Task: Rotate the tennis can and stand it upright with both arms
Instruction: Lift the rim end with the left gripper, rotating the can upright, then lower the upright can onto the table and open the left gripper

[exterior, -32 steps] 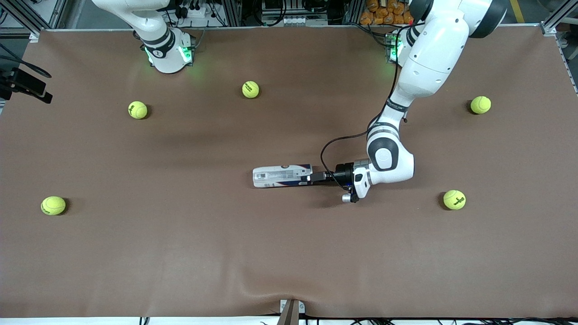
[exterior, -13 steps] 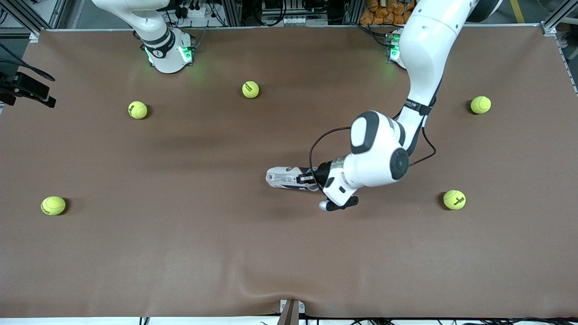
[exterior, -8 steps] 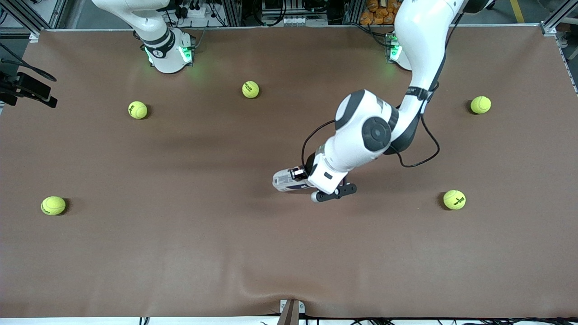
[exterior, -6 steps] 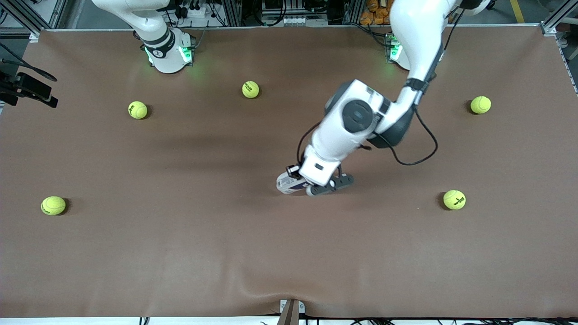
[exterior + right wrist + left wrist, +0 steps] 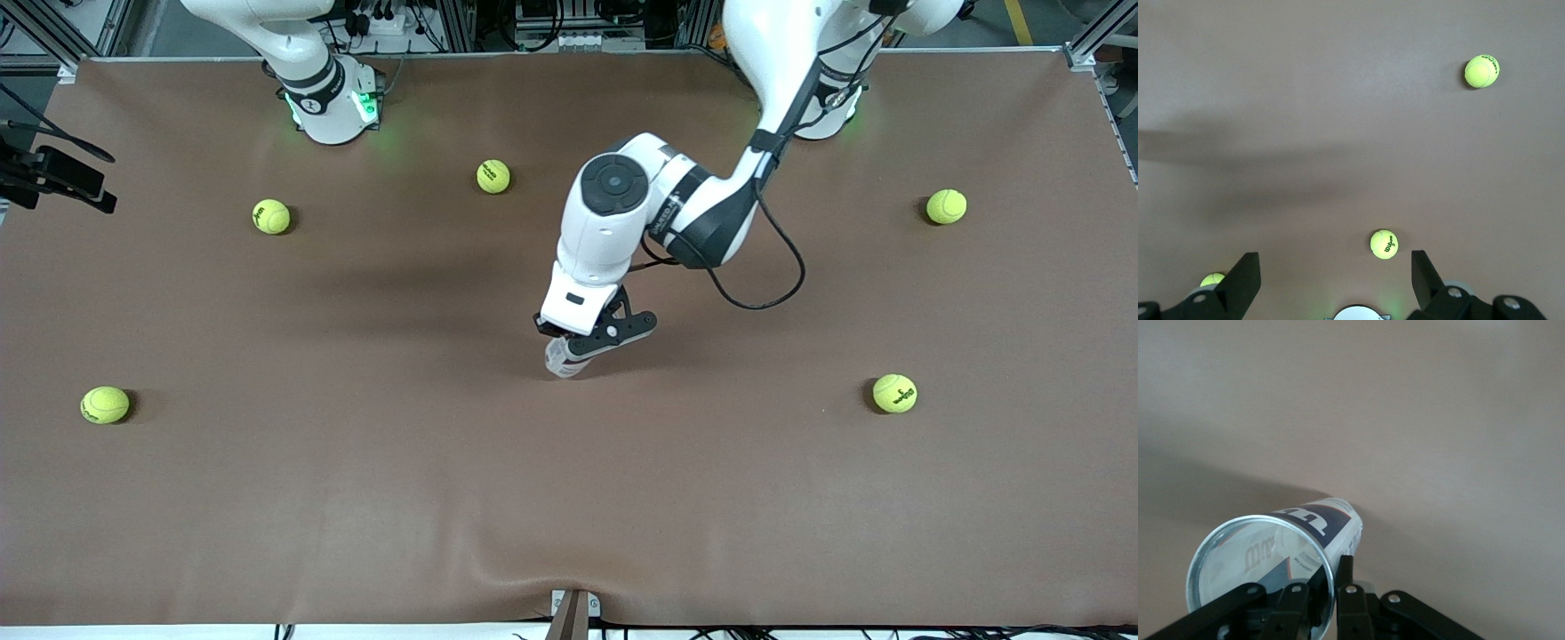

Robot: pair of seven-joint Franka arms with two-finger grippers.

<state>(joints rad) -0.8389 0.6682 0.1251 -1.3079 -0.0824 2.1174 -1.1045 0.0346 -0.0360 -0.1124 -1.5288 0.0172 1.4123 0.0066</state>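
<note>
The tennis can (image 5: 560, 363) stands steeply tilted near the table's middle, its lower end on the brown mat. Only a small part of it shows under the left hand in the front view. In the left wrist view the tennis can (image 5: 1305, 533) shows its open silver rim and white and navy label. My left gripper (image 5: 578, 344) is over the can and shut on its rim; in the left wrist view my left gripper (image 5: 1337, 568) has one finger inside the rim and one outside. My right gripper (image 5: 1335, 270) is open and empty, high over the mat near its own base.
Several yellow-green tennis balls lie spread on the mat: one (image 5: 493, 176) between the bases, one (image 5: 271, 216) and one (image 5: 105, 404) toward the right arm's end, one (image 5: 946, 206) and one (image 5: 894, 393) toward the left arm's end. The right arm's base (image 5: 331, 105) is at the table's edge.
My left arm has swung up and over, raising the held end of the can from lying flat to steeply tilted. The right arm has not moved.
</note>
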